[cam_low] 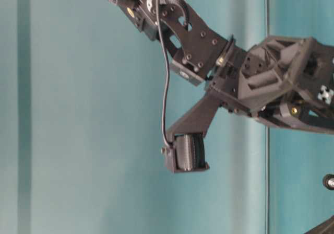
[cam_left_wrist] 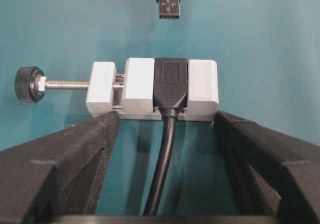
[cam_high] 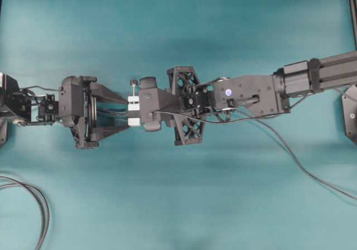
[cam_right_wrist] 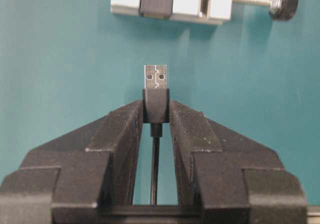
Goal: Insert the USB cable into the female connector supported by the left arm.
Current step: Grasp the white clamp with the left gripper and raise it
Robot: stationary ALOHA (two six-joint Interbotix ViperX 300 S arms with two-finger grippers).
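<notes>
the right gripper (cam_right_wrist: pixel 156 115) is closed most of the way, its two ribbed fingers (cam_right_wrist: pixel 122 134) pinching the dark body of the usb cable (cam_right_wrist: pixel 155 96) plug from both sides. the metal tip sticks out past the fingertips and the thin cable runs back between the fingers toward the wrist. the plug points at the female connector (cam_right_wrist: pixel 172 1) but is apart from it, with bare surface showing between the two.

the left gripper (cam_left_wrist: pixel 165 121) stands wide open, its pointed fingers (cam_left_wrist: pixel 82 144) spread to either side of the white clamp block. in the left wrist view each fingertip lies just at an outer corner of the block; whether they press on it i cannot tell. the black socket sits clamped in the block, its thick black lead running back between the fingers, and the screw with a black knob (cam_left_wrist: pixel 27 84) juts out to one side.

in the overhead view the left arm (cam_high: pixel 78 111) and the right arm (cam_high: pixel 251 94) meet nose to nose near the middle of the bench (cam_high: pixel 178 32), the block between them. the bench is covered in plain teal cloth. looped black cables (cam_high: pixel 33 205) lie at its lower left corner.
</notes>
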